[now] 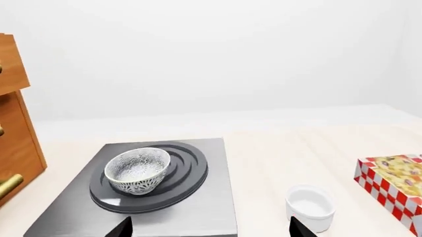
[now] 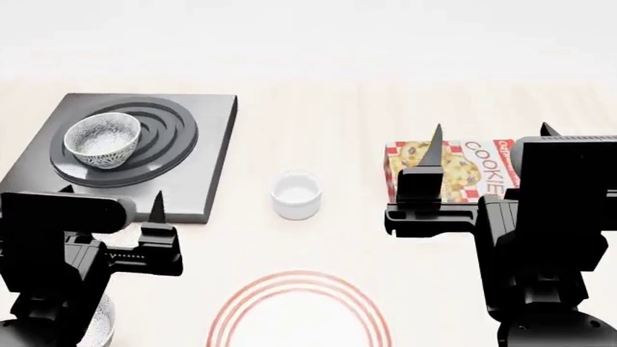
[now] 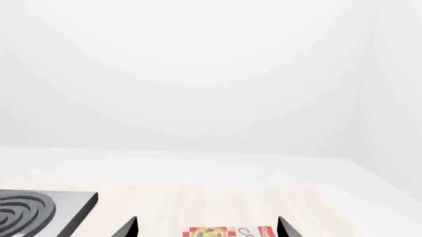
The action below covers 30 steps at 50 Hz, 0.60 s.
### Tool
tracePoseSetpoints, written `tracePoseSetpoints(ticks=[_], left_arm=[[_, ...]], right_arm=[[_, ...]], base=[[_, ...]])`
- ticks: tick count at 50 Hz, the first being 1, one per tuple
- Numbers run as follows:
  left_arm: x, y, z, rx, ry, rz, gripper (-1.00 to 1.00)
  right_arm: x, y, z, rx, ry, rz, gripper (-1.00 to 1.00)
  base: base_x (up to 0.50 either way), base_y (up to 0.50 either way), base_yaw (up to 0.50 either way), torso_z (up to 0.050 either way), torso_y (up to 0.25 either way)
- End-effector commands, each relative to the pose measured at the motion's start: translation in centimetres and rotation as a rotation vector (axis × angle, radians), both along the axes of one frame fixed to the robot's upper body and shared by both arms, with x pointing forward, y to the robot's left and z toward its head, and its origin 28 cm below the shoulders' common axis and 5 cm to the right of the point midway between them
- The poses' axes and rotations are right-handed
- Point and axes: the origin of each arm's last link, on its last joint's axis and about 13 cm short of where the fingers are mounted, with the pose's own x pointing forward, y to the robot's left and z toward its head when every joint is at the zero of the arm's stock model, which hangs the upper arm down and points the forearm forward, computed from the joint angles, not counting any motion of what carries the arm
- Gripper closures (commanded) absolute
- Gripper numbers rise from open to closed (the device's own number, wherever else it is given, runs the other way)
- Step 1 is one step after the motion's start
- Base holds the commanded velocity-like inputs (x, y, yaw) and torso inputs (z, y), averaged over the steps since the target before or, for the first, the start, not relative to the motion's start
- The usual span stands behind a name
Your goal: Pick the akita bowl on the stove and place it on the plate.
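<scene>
Bowl first: the deep round akita bowl with the grey-black speckled floral pattern (image 2: 102, 139) sits upright on the black ringed burner of the flat dark grey square stove (image 2: 207, 155), a bit off the burner's centre, toward its far-left side in our head view. Nothing is touching it. From our left wrist camera we get the same bowl (image 1: 138, 170) on the stove (image 1: 214, 207), with a brown wooden cabinet with a brass handle (image 1: 19, 143) just past the stove's edge.

The wide white plate with thin red rings (image 2: 300, 312) lies on the pale wood table (image 2: 318, 108) at the near edge, between our two arms and well apart from the stove. A small plain white cup (image 2: 295, 194) stands between the stove and the plate, just beside the stove's right edge. A red-and-white checked cookie box (image 2: 463, 168) lies off to the right, partly hidden behind our right arm.

Our left claw (image 2: 111, 204) hovers at the stove's near edge, fingers spread apart with nothing between them, short of the bowl. Our right claw (image 2: 490, 148) hangs above the cookie box, also spread wide and holding nothing. One more speckled bowl rim (image 2: 100, 325) peeks out low down by our left arm.
</scene>
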Motion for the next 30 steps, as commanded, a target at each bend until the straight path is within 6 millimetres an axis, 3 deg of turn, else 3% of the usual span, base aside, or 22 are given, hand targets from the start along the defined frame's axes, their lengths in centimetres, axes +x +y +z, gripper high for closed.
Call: tracePoseSetpoints(ticks=[1, 30], left_arm=[[0.0, -0.03, -0.12, -0.001, 0.002, -0.001, -1.0], [-0.14, -0.14, -0.35, -0.001, 0.007, -0.005, -1.0]], right_arm=[[0.0, 0.0, 0.0, 0.001, 0.0, -0.001, -1.0], [-0.01, 0.0, -0.05, 0.0, 0.0, 0.002, -1.0]], base=[[0.26, 0.0, 0.0, 0.0, 0.0], [0.26, 0.0, 0.0, 0.0, 0.0]])
